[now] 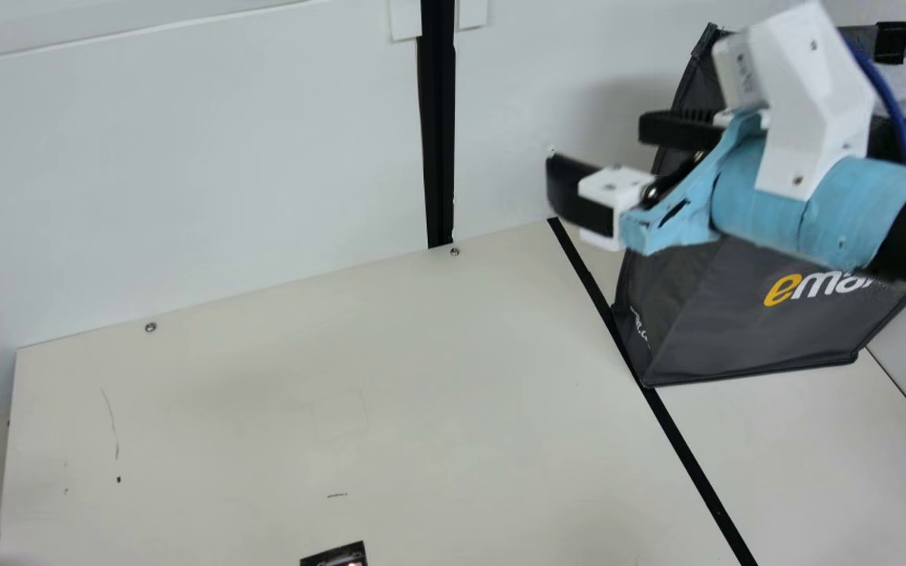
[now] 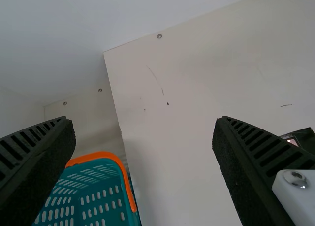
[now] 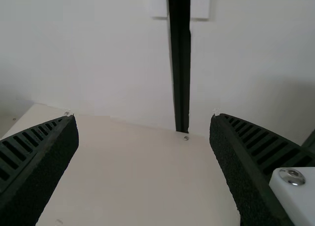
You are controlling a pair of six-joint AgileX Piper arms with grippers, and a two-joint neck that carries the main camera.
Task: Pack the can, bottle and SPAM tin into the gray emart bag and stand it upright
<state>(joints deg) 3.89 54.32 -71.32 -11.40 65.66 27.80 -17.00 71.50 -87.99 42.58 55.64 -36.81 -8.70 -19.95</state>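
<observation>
Both jaws are wide open w/ nothing gripped, & the gray emart bag (image 1: 736,338) stands mouth-up on the desk (image 1: 343,393), partly behind the R arm (image 1: 767,189) (prob. set so items drop in easily).

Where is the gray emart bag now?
In the main view, the bag is at the right, partly behind the right arm, its lower left corner at the slanting black strip.
</observation>
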